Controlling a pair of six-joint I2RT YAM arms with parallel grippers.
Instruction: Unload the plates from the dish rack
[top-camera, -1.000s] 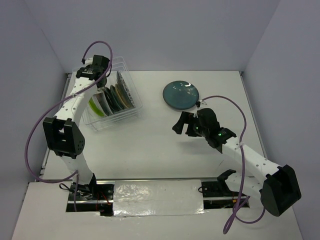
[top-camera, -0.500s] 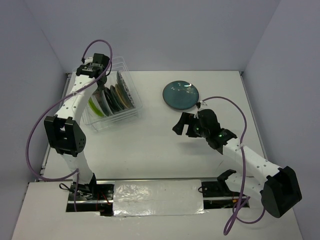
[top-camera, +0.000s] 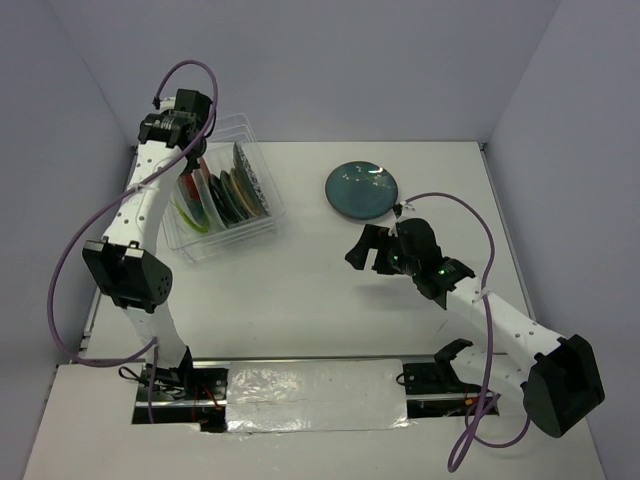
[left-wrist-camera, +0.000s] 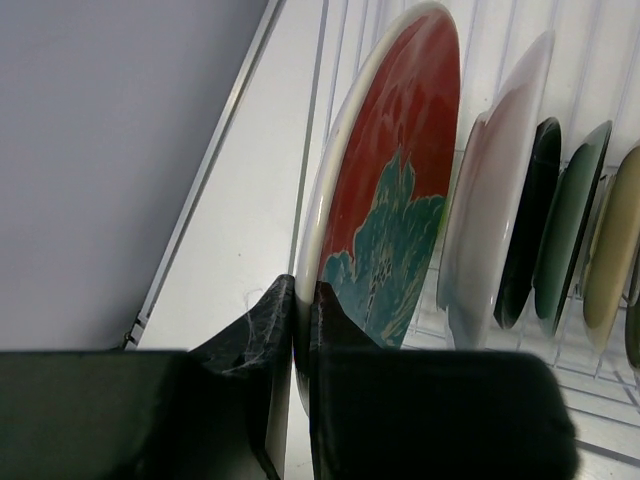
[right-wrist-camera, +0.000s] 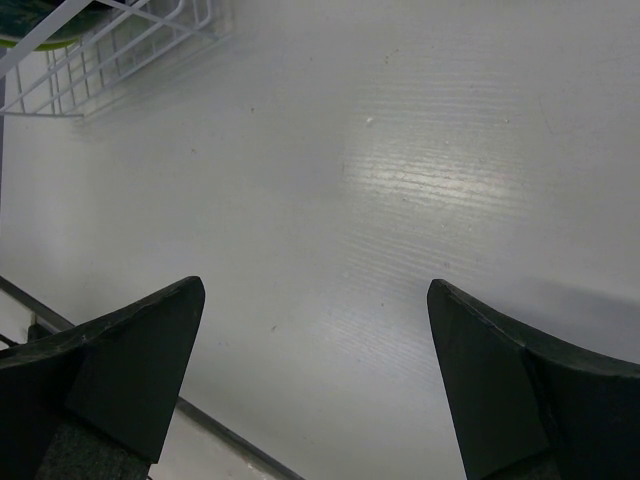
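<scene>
Pinch first: the left gripper (left-wrist-camera: 305, 308) is clamped on the rim of the red floral plate (left-wrist-camera: 395, 190), one dark finger on each face. The plate stands on edge in the dish rack (top-camera: 262, 222) at the upper left of the overhead view, so the rim is probably the only part the claw can reach. Beside it in the wrist view stand five more plates: white, black, dark green, tan and a dark sliver at the right edge. That makes at least six in the rack. One teal plate (top-camera: 361, 189) lies flat on the table (top-camera: 300, 300), upper centre. The right gripper (top-camera: 366, 250) hovers mid-right, jaws wide apart and empty.
</scene>
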